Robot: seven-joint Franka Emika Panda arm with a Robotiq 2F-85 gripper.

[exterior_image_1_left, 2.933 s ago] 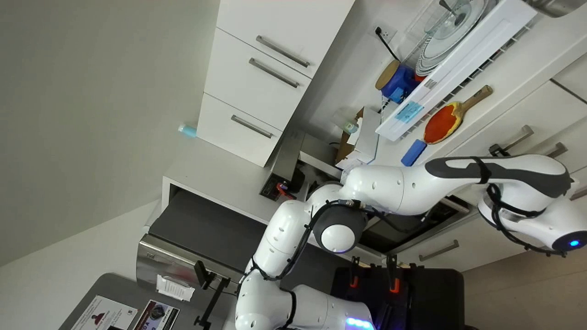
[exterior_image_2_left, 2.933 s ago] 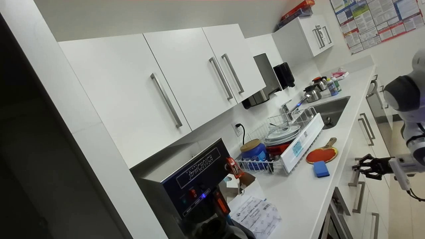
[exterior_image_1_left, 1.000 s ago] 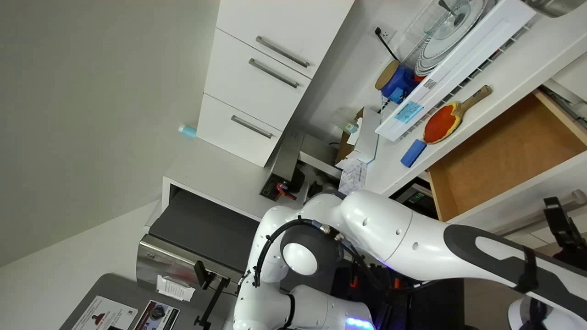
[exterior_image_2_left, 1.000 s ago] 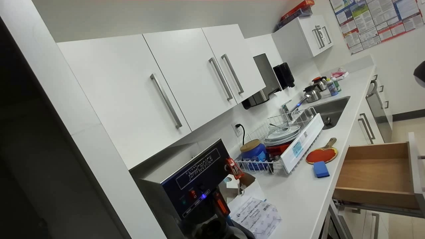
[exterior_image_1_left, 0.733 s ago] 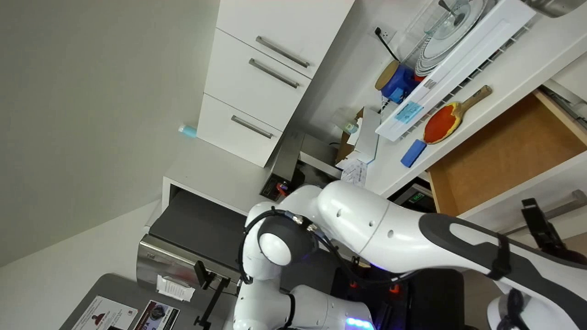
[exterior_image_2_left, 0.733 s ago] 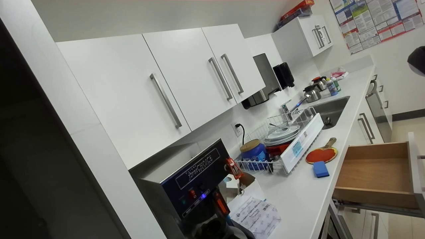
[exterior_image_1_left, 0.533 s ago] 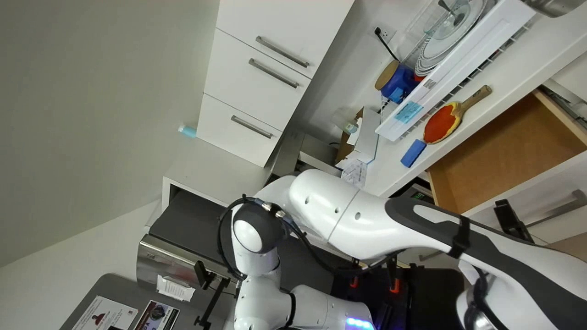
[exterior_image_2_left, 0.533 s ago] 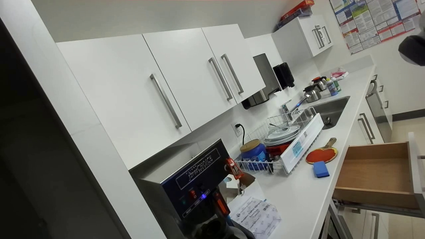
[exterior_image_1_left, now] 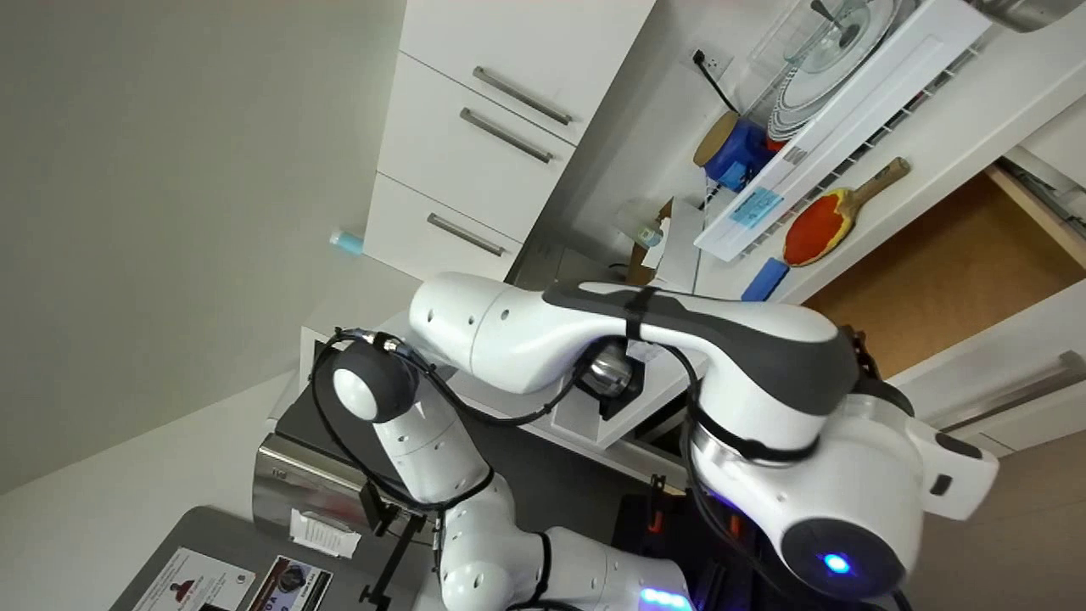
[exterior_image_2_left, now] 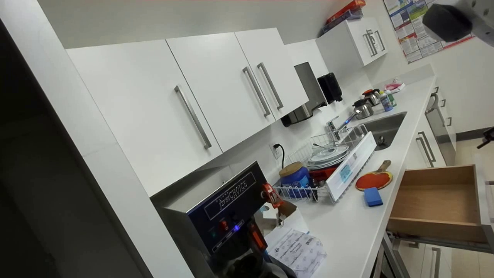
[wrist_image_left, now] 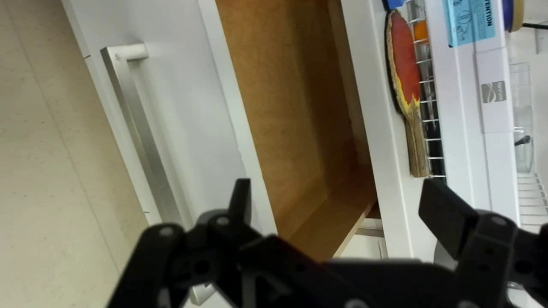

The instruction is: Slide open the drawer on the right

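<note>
Your jaws stand spread wide apart, the gripper (wrist_image_left: 337, 188) coming up from the bottom edge of the wrist view. The drawer (wrist_image_left: 291, 107) lies beyond and between your fingers (wrist_image_left: 241, 201), its wooden inside showing through the gap. The finger at the left of that view covers a little of the white front; the one at the right shows against the counter (wrist_image_left: 381, 141) and the rack (wrist_image_left: 496, 128). You have the handle (wrist_image_left: 142, 137) outside the gap, to the left, its lower stretch running behind the gripper. Whether a finger touches the drawer, you cannot tell.

In both exterior views the drawer stands well out from under the counter, near the paddle (exterior_image_1_left: 819, 229) and the sponge (exterior_image_1_left: 765, 280). Your arm (exterior_image_1_left: 526, 331) hides part of it.

About three seconds ago it was shut with your gripper at its handle. Since half a second ago the drawer has stayed put, but your arm has swung, so its blue light (exterior_image_1_left: 836, 563) now shows. In an exterior view the arm's dark housing (exterior_image_2_left: 447, 23) has come in across the poster (exterior_image_2_left: 413, 19).
</note>
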